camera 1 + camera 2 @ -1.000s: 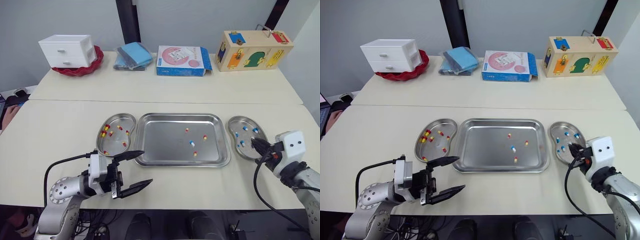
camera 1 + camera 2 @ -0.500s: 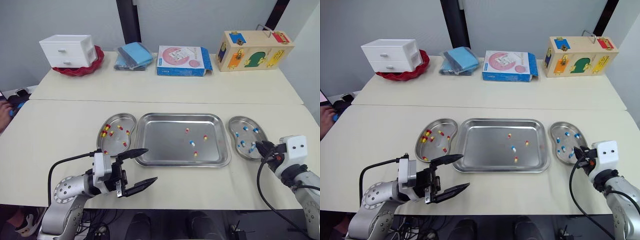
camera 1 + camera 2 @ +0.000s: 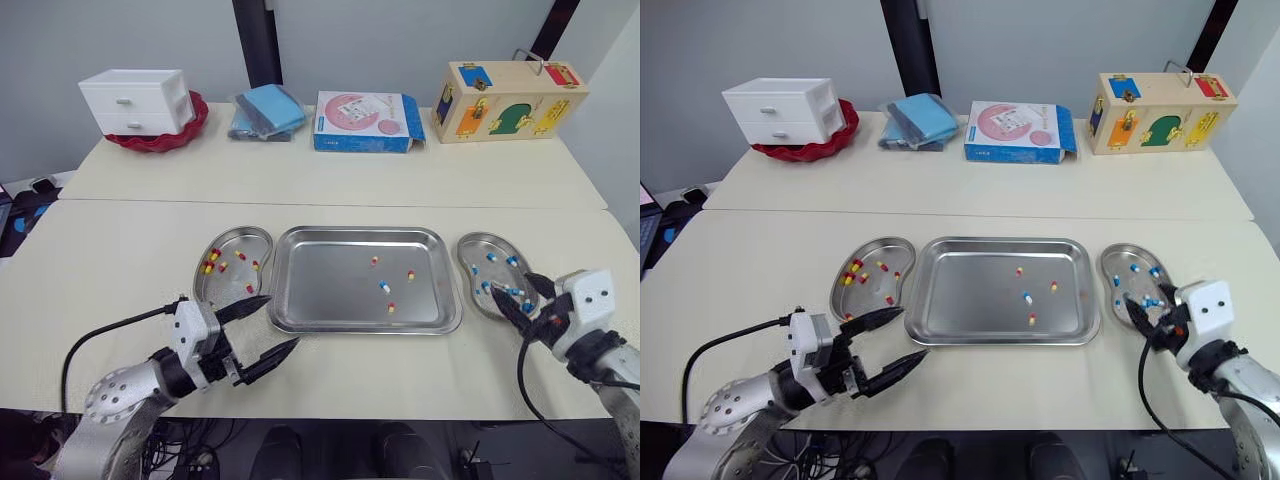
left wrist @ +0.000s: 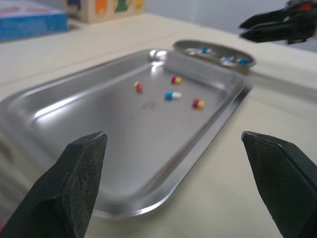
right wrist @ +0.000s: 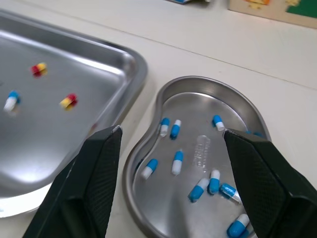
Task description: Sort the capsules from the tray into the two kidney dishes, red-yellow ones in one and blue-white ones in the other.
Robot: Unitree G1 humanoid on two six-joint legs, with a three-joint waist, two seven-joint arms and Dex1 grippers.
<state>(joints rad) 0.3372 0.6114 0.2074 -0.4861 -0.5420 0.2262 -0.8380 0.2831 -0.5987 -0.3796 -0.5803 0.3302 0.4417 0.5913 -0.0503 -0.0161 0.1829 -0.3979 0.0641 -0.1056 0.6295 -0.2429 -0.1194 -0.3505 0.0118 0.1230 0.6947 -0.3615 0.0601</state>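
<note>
The table (image 3: 120, 250) bears a tray (image 3: 320, 285) between the left kidney dish (image 3: 228, 285) and the right kidney dish (image 3: 472, 263).

The two head views look forward and down over the whole surface (image 3: 120, 250). The left wrist view sits low beside the tray (image 4: 89, 124). The right wrist view looks closely into the right dish (image 5: 237, 106), sharing the tray's corner.

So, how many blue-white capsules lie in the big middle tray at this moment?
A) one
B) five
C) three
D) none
A: the tray holds a single blue-white capsule, and the other three in it are red-yellow capsules.
</note>
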